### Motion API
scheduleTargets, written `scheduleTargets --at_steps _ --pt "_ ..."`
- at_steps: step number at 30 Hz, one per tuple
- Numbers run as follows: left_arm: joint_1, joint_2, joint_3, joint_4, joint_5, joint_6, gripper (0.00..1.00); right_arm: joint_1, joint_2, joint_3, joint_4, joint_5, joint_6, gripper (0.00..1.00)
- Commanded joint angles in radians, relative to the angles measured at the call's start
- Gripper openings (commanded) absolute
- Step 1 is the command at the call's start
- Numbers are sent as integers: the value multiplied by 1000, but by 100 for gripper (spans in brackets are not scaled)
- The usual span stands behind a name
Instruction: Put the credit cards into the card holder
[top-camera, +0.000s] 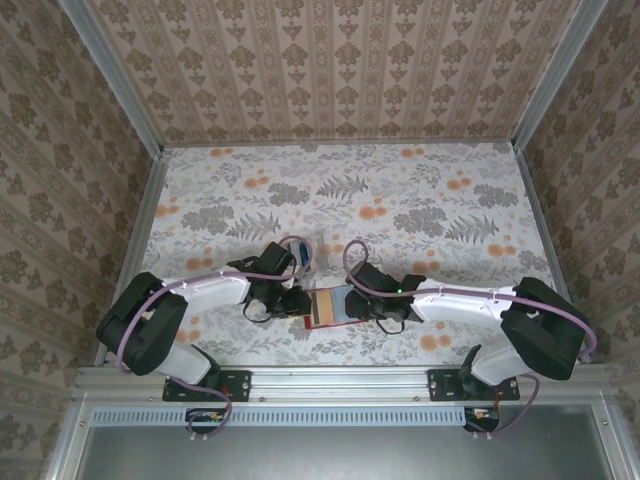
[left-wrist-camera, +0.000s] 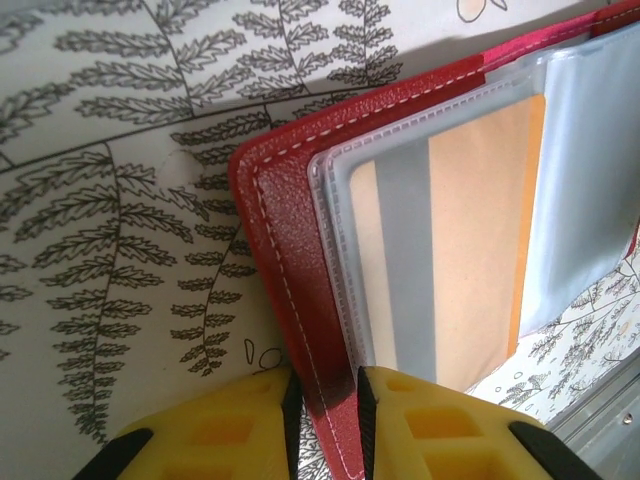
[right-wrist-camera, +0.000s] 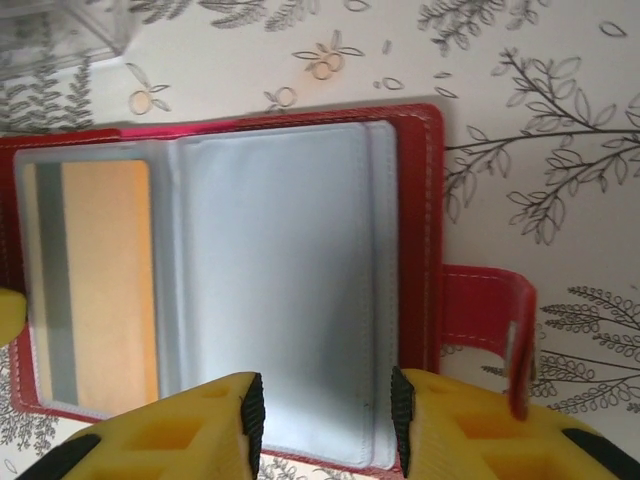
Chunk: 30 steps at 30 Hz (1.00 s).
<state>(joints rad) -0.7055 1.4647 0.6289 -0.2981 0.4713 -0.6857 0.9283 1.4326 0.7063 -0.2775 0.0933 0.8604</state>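
Card holder (top-camera: 328, 307), red and lying open, is seen low in the centre of the overhead frame, flat on the flower-printed table (top-camera: 400, 190) and flanked by the two grippers. Its pale clear pockets (right-wrist-camera: 280, 270) are turned upward. One tan card (right-wrist-camera: 110, 270) with a grey stripe is lodged in the pocket at the left of the right wrist frame. The pocket beside it looks pale and blank. The red clasp strap (right-wrist-camera: 490, 320) is shown jutting from the cover's edge at the lower right of that frame.

The stitched red cover is seen beneath the left gripper (left-wrist-camera: 325, 405) at the bottom of the left wrist frame. The yellow fingers (left-wrist-camera: 250, 420) are drawn close, with the cover's edge lying flat beneath them. The tan card is seen just beyond, in the right half of that frame.

The right gripper (right-wrist-camera: 325, 410) is held at the bottom centre of its own frame, over the lower edge of the blank pocket. Its fingers (right-wrist-camera: 440, 420) are set partly apart, and nothing is clamped between them. Whether the leaf is touched cannot be told.

A clear box (right-wrist-camera: 60, 30) is glimpsed in the upper left corner of the right wrist frame, resting on the table apart from the card holder.
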Motion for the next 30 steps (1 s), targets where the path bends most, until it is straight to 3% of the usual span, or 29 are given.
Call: scheduleTargets --at_steps 1,11,18,24,28,30 --pt "6 -23 -3 6 -13 -11 24 32 23 61 -59 67 -48 44" --pt "9 -32 -14 23 -14 -16 23 52 157 139 -117 119 -82 57" --pt "10 -37 -22 35 -8 -24 22 65 173 147 -134 123 -93 60" --pt "10 -24 -17 43 0 -25 22 69 242 185 -128 66 -109 51" --pt "9 -19 -16 41 4 -30 22 69 213 177 -97 35 -115 30" --pt "8 -24 -19 51 4 -31 22 67 188 154 -57 13 -115 25"
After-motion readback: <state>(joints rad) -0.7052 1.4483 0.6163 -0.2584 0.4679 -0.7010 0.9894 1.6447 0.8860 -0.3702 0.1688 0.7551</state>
